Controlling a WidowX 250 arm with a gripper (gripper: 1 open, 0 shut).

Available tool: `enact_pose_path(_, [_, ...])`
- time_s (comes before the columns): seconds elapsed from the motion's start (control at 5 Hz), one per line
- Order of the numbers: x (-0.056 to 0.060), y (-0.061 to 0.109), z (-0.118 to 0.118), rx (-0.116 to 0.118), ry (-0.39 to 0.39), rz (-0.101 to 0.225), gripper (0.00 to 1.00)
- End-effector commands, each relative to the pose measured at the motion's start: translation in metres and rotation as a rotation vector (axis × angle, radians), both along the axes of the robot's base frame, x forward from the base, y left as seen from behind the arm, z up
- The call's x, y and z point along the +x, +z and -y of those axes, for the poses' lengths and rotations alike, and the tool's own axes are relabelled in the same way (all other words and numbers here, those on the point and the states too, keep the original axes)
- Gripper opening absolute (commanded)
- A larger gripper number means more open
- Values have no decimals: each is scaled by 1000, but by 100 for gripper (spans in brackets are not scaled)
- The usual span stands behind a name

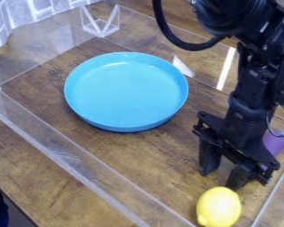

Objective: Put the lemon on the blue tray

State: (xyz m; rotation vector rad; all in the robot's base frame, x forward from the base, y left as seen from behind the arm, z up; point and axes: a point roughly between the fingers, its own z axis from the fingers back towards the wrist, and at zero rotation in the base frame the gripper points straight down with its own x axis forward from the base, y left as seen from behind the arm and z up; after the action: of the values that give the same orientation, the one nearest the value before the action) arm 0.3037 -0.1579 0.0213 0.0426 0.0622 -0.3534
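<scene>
The lemon (218,207) lies on the wooden table near the bottom right edge, bright yellow and glossy. Just above it hangs my black gripper (224,174), its fingers pointing down and spread apart with nothing between them. The fingertips stop a little short of the lemon's top. The blue tray (127,90), a wide round sky-blue dish with a raised rim, sits empty to the upper left of the gripper.
A purple object (277,140) peeks out behind the arm at the right edge. Clear acrylic walls (61,142) border the table at the left and front. A clear plastic stand (100,19) sits at the back.
</scene>
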Motion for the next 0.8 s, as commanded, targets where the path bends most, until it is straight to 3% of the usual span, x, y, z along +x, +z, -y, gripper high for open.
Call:
enact_pose_path(0.0, [10, 18, 2, -17, -32, 53, 100])
enact_pose_path(0.2, [4, 15, 21, -11, -32, 42, 100])
enact_pose_path(0.6, [-6, 7, 27, 1, -64, 22, 100])
